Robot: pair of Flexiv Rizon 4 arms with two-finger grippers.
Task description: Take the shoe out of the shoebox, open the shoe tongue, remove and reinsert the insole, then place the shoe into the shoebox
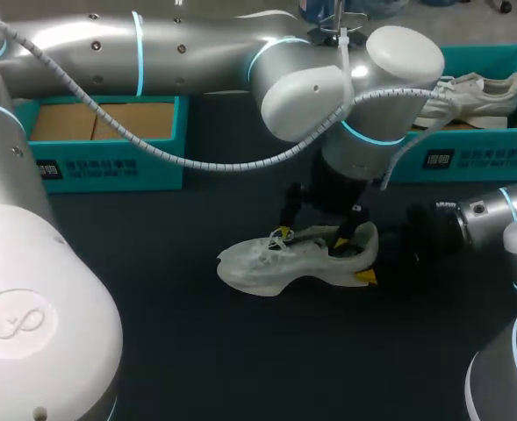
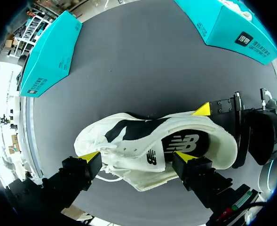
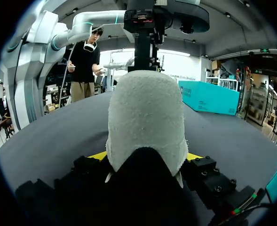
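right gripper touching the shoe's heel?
Touching. Right wrist view: the shoe has its heel wedged between the fingers of the right gripper, with both yellow tips pressed against the heel's sides.

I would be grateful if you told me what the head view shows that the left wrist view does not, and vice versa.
Only the head view looks into the two teal cardboard shoeboxes: bare brown floor in the left shoebox, a second white sneaker in the right shoebox. Only the left wrist view shows the black insole inside the white mesh sneaker on the dark table. Both show that sneaker, the left claw over it and the right claw gripping its heel.
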